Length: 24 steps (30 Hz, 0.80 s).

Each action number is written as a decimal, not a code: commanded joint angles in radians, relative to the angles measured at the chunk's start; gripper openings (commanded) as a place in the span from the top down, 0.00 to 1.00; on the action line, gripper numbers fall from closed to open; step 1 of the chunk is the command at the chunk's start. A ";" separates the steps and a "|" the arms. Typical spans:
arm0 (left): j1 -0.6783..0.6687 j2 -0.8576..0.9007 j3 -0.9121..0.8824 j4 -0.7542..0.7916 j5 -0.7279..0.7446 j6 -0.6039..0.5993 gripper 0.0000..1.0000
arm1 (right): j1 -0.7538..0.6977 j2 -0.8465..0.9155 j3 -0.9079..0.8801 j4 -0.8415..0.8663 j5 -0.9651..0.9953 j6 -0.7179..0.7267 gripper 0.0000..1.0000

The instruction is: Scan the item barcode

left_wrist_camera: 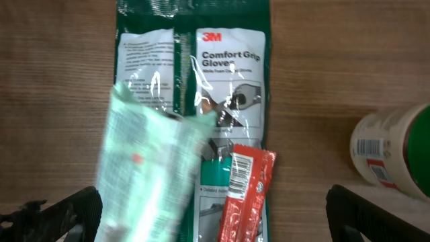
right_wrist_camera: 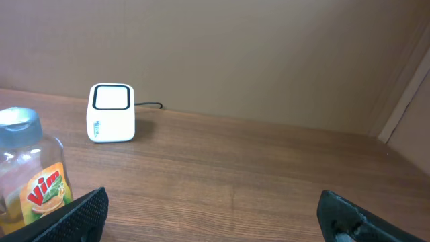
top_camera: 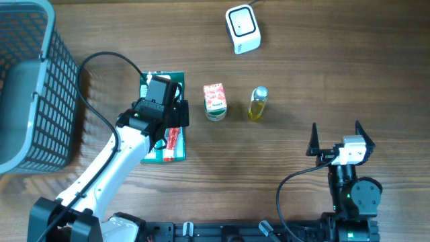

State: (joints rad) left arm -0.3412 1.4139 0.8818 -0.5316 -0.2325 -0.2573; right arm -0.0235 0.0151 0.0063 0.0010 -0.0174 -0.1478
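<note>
The left gripper (left_wrist_camera: 211,208) hangs over a green glove pack (left_wrist_camera: 225,74) that lies flat on the wooden worktop (top_camera: 302,74); its fingers (left_wrist_camera: 67,215) are spread wide and grasp nothing; between them, but touching neither, is a pale green packet (left_wrist_camera: 148,168), blurred and tilted, covering the pack's lower left part; a red sachet (left_wrist_camera: 245,195) lies on the pack just beside the packet. A small tub (top_camera: 215,101) stands just right of the glove pack; in the left wrist view a barcode (left_wrist_camera: 368,146) shows on its side. A yellow Vim bottle (top_camera: 258,103) with a silver cap stands near the tub, on its right. The white barcode scanner (top_camera: 242,28) sits at the far edge of the worktop, well apart from the packets, its cable running off behind it. The right gripper (top_camera: 336,140) is released and empty, near its base and well apart from the bottle. A grey basket (top_camera: 60,87) stands at the left end.
</note>
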 commanded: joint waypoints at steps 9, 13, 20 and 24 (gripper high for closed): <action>0.340 -0.047 0.039 0.142 0.003 0.019 0.00 | -0.002 -0.004 -0.001 0.005 0.016 -0.010 0.01; 0.514 -0.045 0.039 0.170 0.094 0.018 0.00 | -0.002 -0.004 -0.001 0.005 0.016 -0.010 0.00; 0.588 -0.045 0.039 0.146 0.094 0.014 0.00 | -0.002 -0.004 -0.001 0.005 0.016 -0.010 0.00; 0.588 -0.045 0.039 0.146 0.094 0.014 0.00 | -0.002 -0.004 -0.001 0.005 0.016 -0.010 0.00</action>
State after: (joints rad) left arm 0.2424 1.3834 0.9043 -0.3878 -0.1509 -0.2626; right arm -0.0235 0.0151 0.0063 0.0010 -0.0170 -0.1482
